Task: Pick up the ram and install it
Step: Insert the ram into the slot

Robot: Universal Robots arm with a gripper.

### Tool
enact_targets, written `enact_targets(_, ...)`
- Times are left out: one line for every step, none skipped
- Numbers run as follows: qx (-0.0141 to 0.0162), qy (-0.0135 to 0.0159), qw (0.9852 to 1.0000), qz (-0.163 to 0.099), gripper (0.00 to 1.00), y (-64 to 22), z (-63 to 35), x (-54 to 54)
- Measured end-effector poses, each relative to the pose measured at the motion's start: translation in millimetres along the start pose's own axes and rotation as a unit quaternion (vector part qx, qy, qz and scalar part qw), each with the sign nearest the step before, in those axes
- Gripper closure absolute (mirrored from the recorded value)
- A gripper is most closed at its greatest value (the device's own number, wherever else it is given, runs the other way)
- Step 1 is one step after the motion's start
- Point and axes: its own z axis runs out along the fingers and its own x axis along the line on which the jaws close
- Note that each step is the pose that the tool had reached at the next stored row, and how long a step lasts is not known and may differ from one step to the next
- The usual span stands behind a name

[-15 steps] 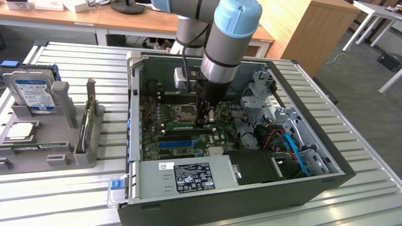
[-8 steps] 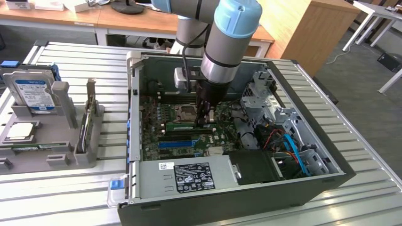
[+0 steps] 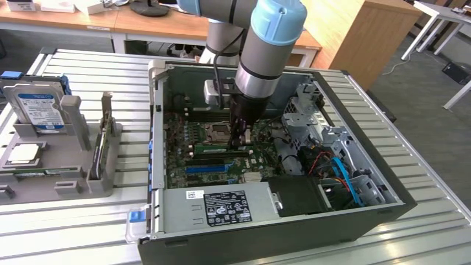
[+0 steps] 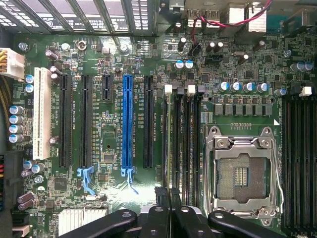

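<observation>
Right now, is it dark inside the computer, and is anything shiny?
Exterior view: the computer case is shadowy inside, while the slatted table glows bright; wrist view: the motherboard is evenly lit, with a pale shine at one end of the blue slot.
</observation>
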Motion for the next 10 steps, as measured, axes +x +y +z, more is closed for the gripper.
enact_targets(0.0, 0.0, 1.0, 0.0, 0.88, 0.0, 0.0, 0.0)
enact_targets(-0.0004, 0.0001, 1.0, 0.0, 0.88, 0.0, 0.0, 0.0)
enact_targets(-0.0011, 0.0, 1.0, 0.0, 0.88, -0.2, 0.0, 0.0)
enact_targets(-0.0021, 0.0, 1.0, 0.0, 0.88, -0.3, 0.0, 0.0)
enact_targets(-0.003, 0.0, 1.0, 0.0, 0.88, -0.3, 0.0, 0.0)
enact_targets(-0.0039, 0.0001, 1.0, 0.0, 0.88, -0.4, 0.0, 0.0)
enact_targets(-0.0043, 0.0001, 1.0, 0.0, 0.88, -0.4, 0.0, 0.0)
enact_targets(-0.0043, 0.0001, 1.0, 0.0, 0.88, -0.4, 0.0, 0.0)
enact_targets(-0.0044, 0.0001, 1.0, 0.0, 0.88, -0.4, 0.0, 0.0)
enact_targets(-0.0044, 0.0001, 1.0, 0.0, 0.88, -0.4, 0.0, 0.0)
